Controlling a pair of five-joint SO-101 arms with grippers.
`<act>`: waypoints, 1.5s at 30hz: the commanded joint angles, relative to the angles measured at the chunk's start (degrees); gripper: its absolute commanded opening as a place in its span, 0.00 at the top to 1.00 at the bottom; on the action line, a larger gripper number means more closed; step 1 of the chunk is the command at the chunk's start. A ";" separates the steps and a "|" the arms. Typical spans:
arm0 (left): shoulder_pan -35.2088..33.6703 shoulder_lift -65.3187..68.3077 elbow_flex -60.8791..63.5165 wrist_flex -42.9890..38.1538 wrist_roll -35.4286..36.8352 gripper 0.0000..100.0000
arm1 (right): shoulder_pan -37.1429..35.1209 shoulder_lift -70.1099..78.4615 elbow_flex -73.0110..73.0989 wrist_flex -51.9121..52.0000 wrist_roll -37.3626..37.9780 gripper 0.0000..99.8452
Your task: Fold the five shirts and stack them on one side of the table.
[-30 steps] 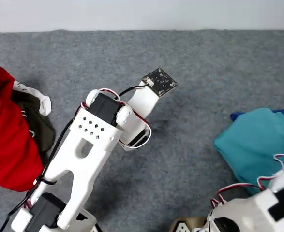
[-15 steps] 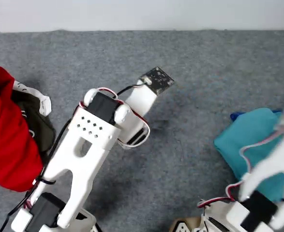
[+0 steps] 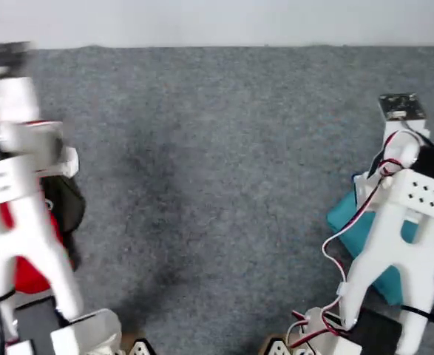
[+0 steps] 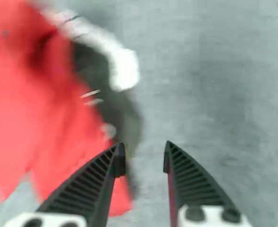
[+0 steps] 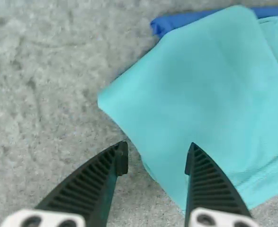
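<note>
— Shirts first: where do we see them?
— We see a teal shirt [image 5: 210,109] lying folded at the right side of the grey table [image 3: 217,148]. It rests on a blue shirt [image 5: 186,19] whose edge peeks out from under it. At the table's left edge we find a red shirt [image 4: 30,109] heaped with a dark shirt [image 4: 101,90] and a white garment [image 4: 122,71], none of them folded.
— And our pincers?
— We see the left gripper [image 4: 143,151] hanging over the border of the red and dark shirts, fingers apart and holding nothing. The right gripper [image 5: 157,153] hangs over the teal shirt's edge, likewise spread and empty.
</note>
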 commanded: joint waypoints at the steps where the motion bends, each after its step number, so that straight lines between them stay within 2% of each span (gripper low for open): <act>1: -13.10 -1.58 -2.68 0.62 0.18 0.86 | -0.66 -2.07 1.41 -2.24 0.44 0.79; 8: -26.55 -1.41 -2.42 -3.60 -3.43 0.86 | -2.86 -2.07 3.78 -3.74 0.44 0.79; 13: -30.95 2.29 1.54 -8.35 -3.69 0.86 | -3.30 -2.07 3.78 -3.65 0.44 0.79; 16: -31.30 8.79 5.14 -12.22 -3.69 0.86 | -3.30 -2.07 3.78 -3.38 0.44 0.79; 21: -30.33 18.11 4.09 -12.75 -3.69 0.78 | -3.30 -2.07 3.78 -3.30 0.44 0.79; 29: -30.15 28.48 0.31 -13.19 -3.43 0.79 | -3.30 -2.07 3.78 -3.30 0.44 0.79; 38: -30.07 36.22 -3.65 -12.75 -3.43 0.97 | -3.38 -2.07 3.78 -3.30 0.44 0.79; 45: -27.60 36.57 -8.92 -8.35 -3.34 0.99 | -3.38 -2.07 3.78 -3.30 0.44 0.79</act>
